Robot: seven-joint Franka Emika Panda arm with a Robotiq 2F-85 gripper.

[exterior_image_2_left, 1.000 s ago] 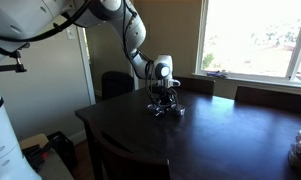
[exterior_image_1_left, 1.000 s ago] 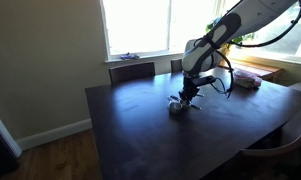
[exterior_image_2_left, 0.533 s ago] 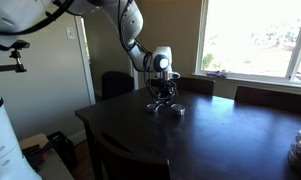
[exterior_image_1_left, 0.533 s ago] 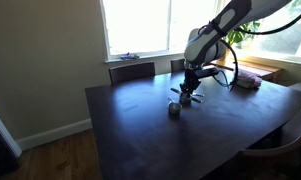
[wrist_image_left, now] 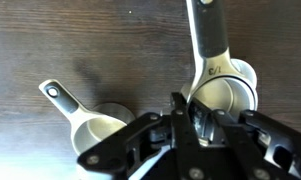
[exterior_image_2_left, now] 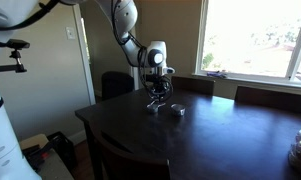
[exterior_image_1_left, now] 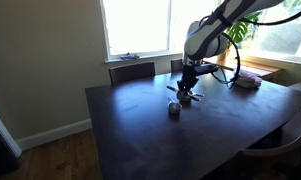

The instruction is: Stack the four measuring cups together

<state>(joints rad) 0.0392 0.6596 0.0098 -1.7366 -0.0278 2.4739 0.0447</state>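
Observation:
In the wrist view, a silver measuring cup lies under my gripper, its flat handle pointing to the top edge. My fingers are closed on its near rim, with metal showing between them. Another measuring cup sits to the left on the dark table, handle up-left. In both exterior views my gripper hangs just above the table. Small cups rest beside it. I cannot tell all four cups apart.
The dark wooden table has chairs along its far side by bright windows. A small pile of objects lies near the table's window end. The robot arm reaches in from above.
My gripper has risen a little from the table over the cups. The loose cups on the table have stayed where they were.

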